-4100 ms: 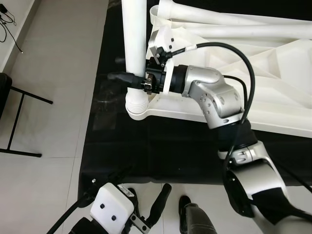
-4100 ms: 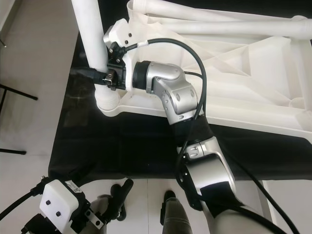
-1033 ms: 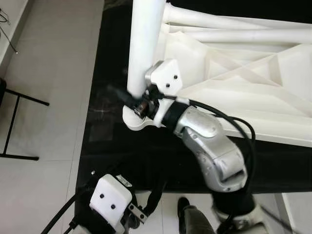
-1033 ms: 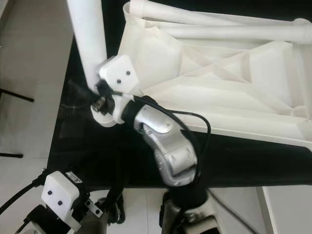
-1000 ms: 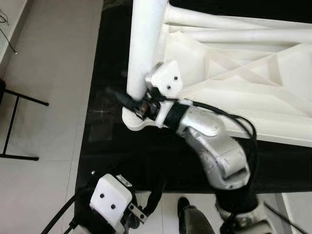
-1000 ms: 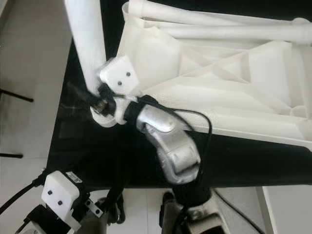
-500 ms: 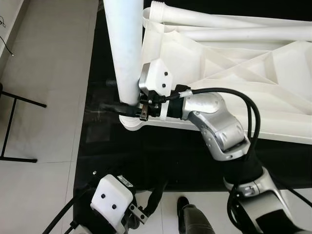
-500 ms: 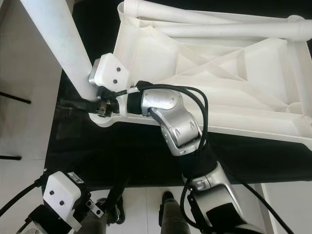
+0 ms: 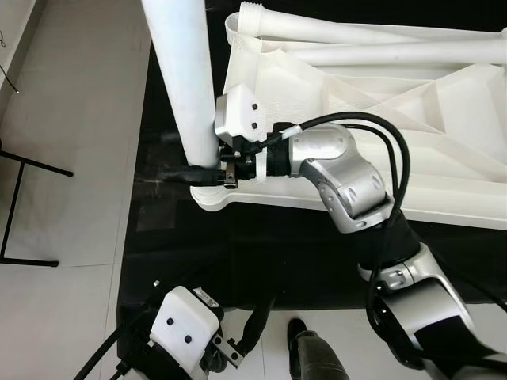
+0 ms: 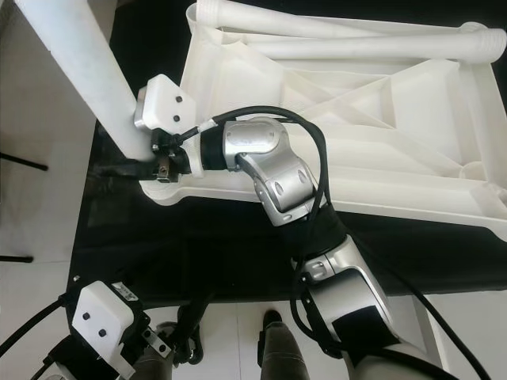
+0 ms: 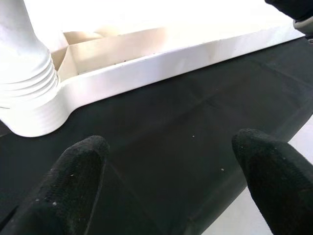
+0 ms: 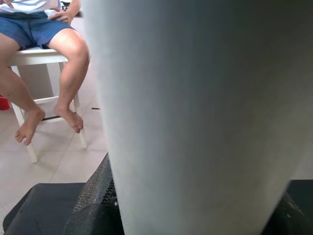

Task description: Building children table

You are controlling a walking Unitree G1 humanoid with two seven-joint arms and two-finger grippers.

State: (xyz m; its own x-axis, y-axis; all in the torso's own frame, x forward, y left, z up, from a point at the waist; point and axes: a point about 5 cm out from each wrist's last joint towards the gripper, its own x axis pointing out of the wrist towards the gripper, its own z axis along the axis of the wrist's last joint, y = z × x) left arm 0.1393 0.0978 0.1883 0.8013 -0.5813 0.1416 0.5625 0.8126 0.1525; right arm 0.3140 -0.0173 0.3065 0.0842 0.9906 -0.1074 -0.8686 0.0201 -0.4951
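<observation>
The white table leg (image 9: 184, 87) stands in the corner socket of the upturned white tabletop (image 9: 380, 111), at the near left corner of the black mat (image 9: 238, 253), with the right gripper (image 9: 207, 176) clamped round its lower end. Half a second ago the leg stood straighter; now it leans further left. The left gripper (image 11: 171, 181) hovers low over the mat's near edge, fingers spread wide and empty. A seated person's bare legs (image 12: 44, 73) show beyond the leg.

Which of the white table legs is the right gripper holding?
The upright leg at the tabletop's near-left corner socket; the right gripper clamps its base. The other legs lie flat along the far edge.
</observation>
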